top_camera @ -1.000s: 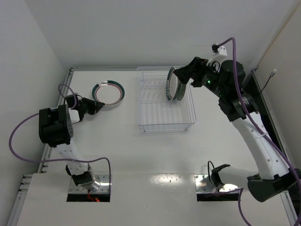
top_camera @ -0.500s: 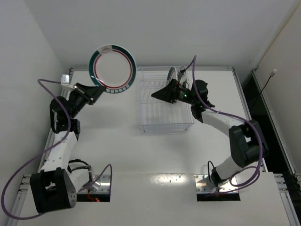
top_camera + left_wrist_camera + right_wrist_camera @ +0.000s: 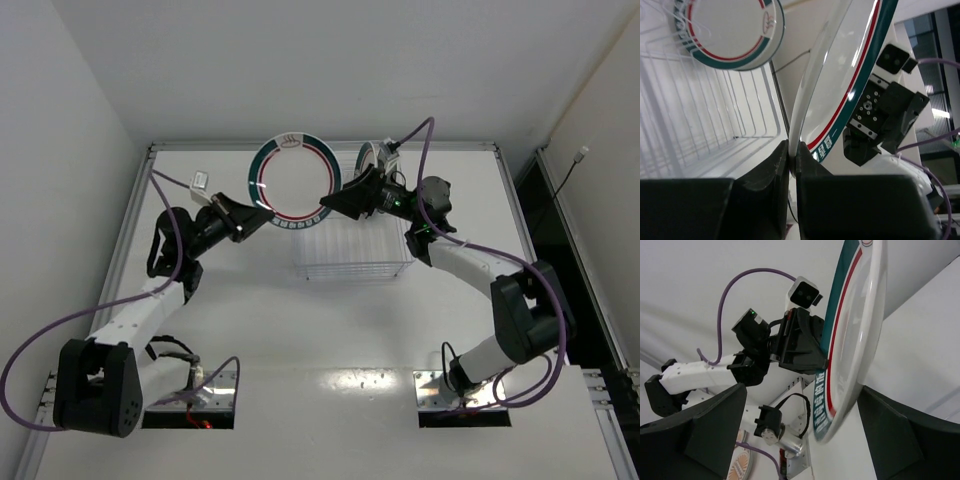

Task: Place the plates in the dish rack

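Jaws of the left gripper [image 3: 792, 157] are clamped on the lower rim of a teal-rimmed plate [image 3: 295, 185], held upright above the far left corner of the dish rack [image 3: 350, 262]. Opposite, the right gripper [image 3: 345, 200] is spread wide, straddling that plate's edge. A second plate [image 3: 372, 155] stands in the rack's far end.

White table [image 3: 300, 330] w/ wire dish rack [image 3: 350, 258] sitting directly on it, far-centre
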Motion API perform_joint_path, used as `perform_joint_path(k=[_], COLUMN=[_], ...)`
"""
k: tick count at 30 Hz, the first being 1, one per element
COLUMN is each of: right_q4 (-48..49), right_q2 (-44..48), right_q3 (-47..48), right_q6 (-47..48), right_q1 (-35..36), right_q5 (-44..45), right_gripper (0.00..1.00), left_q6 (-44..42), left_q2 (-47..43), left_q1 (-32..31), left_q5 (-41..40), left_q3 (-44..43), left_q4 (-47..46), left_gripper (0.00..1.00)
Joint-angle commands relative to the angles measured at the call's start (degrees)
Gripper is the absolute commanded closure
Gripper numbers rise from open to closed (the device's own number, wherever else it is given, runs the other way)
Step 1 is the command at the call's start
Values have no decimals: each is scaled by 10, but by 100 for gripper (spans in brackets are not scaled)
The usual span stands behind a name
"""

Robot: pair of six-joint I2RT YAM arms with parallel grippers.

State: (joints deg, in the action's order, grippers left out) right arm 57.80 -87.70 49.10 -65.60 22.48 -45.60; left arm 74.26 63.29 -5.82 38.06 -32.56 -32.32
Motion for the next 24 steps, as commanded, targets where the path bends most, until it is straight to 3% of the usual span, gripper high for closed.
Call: perform_joint_path(k=[1,3,4,6,7,8,9,11,12,13,14,15,17,18,21,24], right_q4=[43,43,43,10,-9,-35,-107,-203,-336,-414,-481,-565,-642,-705,-783,-848], right_q2=[-4,-10,-10,-10,2,11,24,62,107,125,138,145,135,127,78,-4], right_q3=[13,13,13,19,19,19,24,29,41,78,98,130,164,198,264,360], right_q6=[14,14,14,24,34,49,68,157,197,241,303,317,323,323,328,348], right_q1=[8,8,8,8,8,2,2,-3,4,13,23,33,41,41,41,46], right_q5=[-4,-4,-4,-3,3,18,30,107,151,210,343,400,545,588,742,827], right_gripper=[13,29,62,88,100,100,100,100,100,100,100,100,100,100,100,100], left_q6=[7,7,1,-8,-29,-47,-70,-171,-214,-255,-335,-369,-438,-452,-487,-497], left_q2=[7,17,29,36,36,42,42,42,48,55,55,63,63,63,49,22], left_q1=[-49,-64,-69,-69,-69,-63,-57,-35,-28,-21,-10,-10,-5,1,13,20], left_q5=[-16,-23,-23,-12,-12,-4,7,7,-11,-29,-53,-115,-197,-266,-369,-450], left_q3=[-44,-59,-65,-79,-94,-105,-119,-177,-202,-229,-279,-299,-332,-332,-319,-278], left_q4=[-65,-65,-65,-53,-38,-13,20,157,219,336,390,436,524,538,562,553], left_gripper=[100,100,100,96,87,70,43,29,21,21,19,18,18,18,18,18])
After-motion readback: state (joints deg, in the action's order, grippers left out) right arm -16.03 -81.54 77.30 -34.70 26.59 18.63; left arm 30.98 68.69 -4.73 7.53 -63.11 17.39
